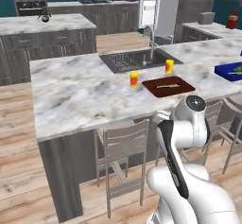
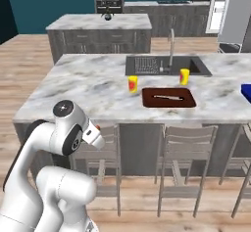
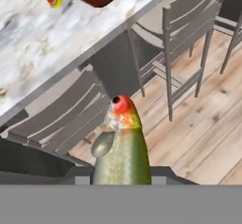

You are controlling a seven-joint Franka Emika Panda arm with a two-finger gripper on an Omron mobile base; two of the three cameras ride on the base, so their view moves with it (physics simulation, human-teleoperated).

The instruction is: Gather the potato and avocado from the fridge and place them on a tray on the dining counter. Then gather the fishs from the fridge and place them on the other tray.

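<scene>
My gripper [image 3: 122, 171] is shut on a grey-green fish [image 3: 122, 147] with a red-orange head, which stands up between the fingers in the hand view. The hand [image 2: 94, 134] hangs in front of the dining counter [image 2: 88, 86], higher than its top and over the stools. On the counter lies the dark reddish-brown tray [image 1: 181, 90] [image 2: 168, 103] with a second slender fish [image 1: 168, 85] [image 2: 168, 97] on it. The blue tray [image 1: 229, 73] [image 2: 246, 91] sits at the counter's right end, holding something dark green [image 1: 237, 69].
Two yellow cups [image 1: 134, 79] [image 1: 169, 66] stand between the brown tray and the inset sink [image 1: 130, 60] with its faucet. Grey stools [image 1: 123, 147] [image 2: 186, 143] line the counter's near side over the wood floor. The grey fridge [image 2: 235, 11] is at the back right.
</scene>
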